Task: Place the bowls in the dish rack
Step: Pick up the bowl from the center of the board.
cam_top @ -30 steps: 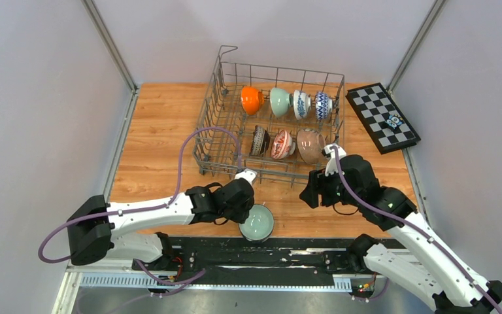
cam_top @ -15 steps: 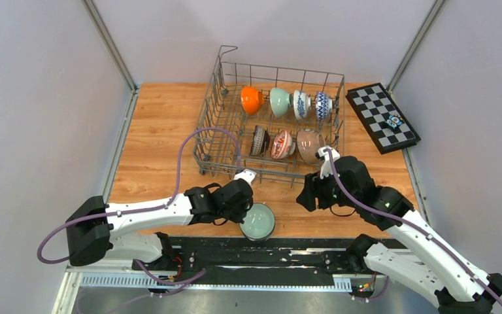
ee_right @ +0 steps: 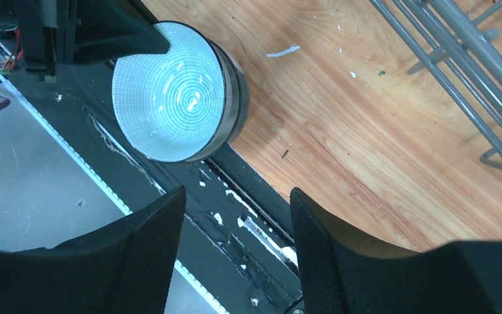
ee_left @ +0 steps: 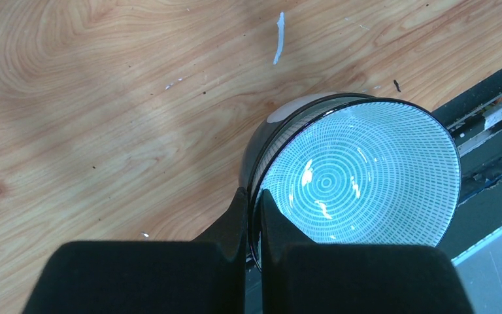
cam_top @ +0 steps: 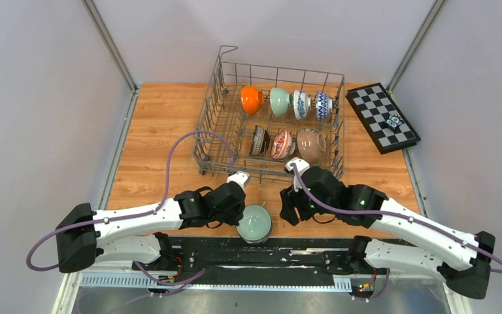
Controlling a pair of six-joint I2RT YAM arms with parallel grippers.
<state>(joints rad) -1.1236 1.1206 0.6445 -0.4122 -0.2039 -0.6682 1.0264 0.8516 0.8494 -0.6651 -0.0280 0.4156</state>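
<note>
My left gripper [cam_top: 240,210] is shut on the rim of a bowl [cam_top: 255,223] with a dark outside and a pale green ringed inside, at the table's near edge. In the left wrist view one finger sits inside and one outside the rim of the bowl [ee_left: 359,176]. My right gripper [cam_top: 289,206] is open and empty just right of that bowl, which shows in its view [ee_right: 176,91]. The grey wire dish rack [cam_top: 217,140] holds several bowls on edge: orange [cam_top: 251,100], pale green [cam_top: 279,101], blue-white [cam_top: 301,104], red-white [cam_top: 281,144], beige [cam_top: 310,145].
A black-and-white chequered board [cam_top: 382,118] with a small object [cam_top: 393,121] on it lies at the far right. The black base rail [cam_top: 301,252] runs along the near edge under the held bowl. Rack wires [ee_right: 470,59] are close to my right gripper.
My right arm has swung left and toward the near edge, ending beside the held bowl. My left gripper and the bowl have shifted slightly left.
</note>
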